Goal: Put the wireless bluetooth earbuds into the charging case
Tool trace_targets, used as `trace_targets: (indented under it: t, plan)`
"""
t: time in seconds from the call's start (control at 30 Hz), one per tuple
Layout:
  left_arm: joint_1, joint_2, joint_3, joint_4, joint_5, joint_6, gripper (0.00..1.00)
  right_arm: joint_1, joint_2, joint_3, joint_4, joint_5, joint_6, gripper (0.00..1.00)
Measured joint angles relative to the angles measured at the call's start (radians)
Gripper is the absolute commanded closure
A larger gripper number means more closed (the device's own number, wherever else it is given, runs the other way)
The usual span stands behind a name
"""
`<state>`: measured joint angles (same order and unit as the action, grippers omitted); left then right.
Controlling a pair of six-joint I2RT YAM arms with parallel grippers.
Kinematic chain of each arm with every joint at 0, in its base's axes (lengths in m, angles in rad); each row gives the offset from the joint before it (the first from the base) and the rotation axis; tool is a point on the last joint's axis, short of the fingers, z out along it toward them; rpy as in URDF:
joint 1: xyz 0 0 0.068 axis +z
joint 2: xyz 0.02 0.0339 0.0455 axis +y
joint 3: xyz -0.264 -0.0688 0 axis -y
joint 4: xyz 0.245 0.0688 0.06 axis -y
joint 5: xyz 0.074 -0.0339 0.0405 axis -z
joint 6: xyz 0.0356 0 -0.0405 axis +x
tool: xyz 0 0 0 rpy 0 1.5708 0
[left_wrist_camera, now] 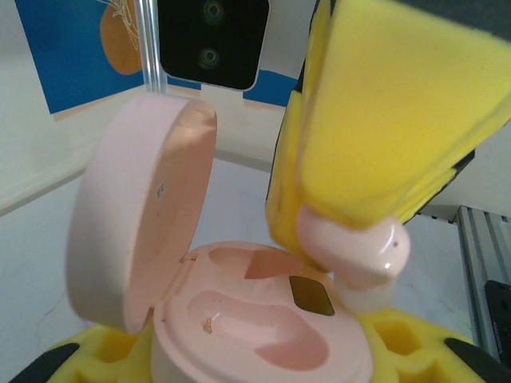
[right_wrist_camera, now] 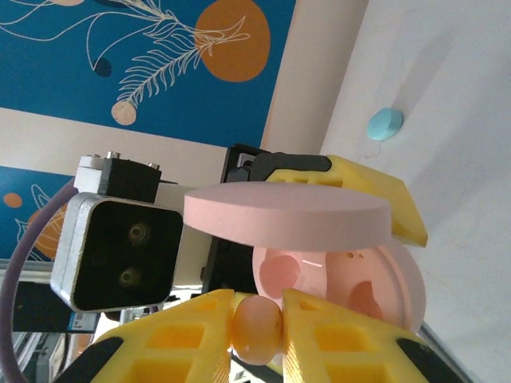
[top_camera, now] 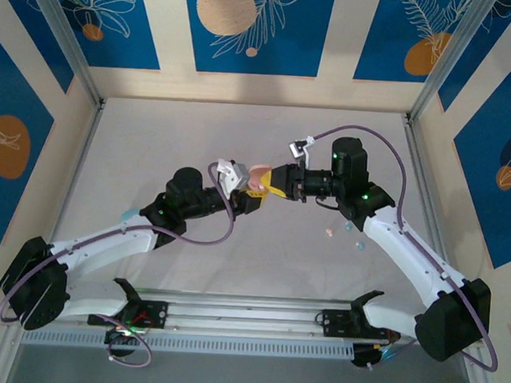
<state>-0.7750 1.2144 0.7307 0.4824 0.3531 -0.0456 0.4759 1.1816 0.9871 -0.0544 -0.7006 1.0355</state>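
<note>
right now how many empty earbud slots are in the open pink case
2. The two slots sit side by side along the hinge of the pink case. The pink earbud in the right gripper hangs over the rim, not seated.

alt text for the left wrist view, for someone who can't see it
A pink earbud, pinched in the yellow right gripper, is poised at the right rim of an open pink charging case with both wells empty. The lid stands hinged up on the left, and the left gripper holds the case's base from below.
</note>
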Motion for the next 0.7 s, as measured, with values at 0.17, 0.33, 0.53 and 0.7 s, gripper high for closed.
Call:
trace_targets:
  t: [0.17,0.33,0.53,0.7]
  plan:
    - [0.000,0.001,-0.001,0.005,0.005,0.000,0.73,0.016,0.000,0.000,0.019,0.031,0.000,0.77]
    - [-0.001,0.012,-0.001,0.010,0.013,0.000,0.73,0.026,0.000,0.006,0.032,0.052,0.000,0.77]
    - [-0.003,0.019,-0.001,0.011,0.013,-0.005,0.73,0.043,0.006,0.031,0.032,0.073,-0.007,0.77]
    - [-0.003,0.019,-0.001,0.028,0.012,-0.023,0.73,0.055,0.014,0.039,0.002,0.100,-0.027,0.77]
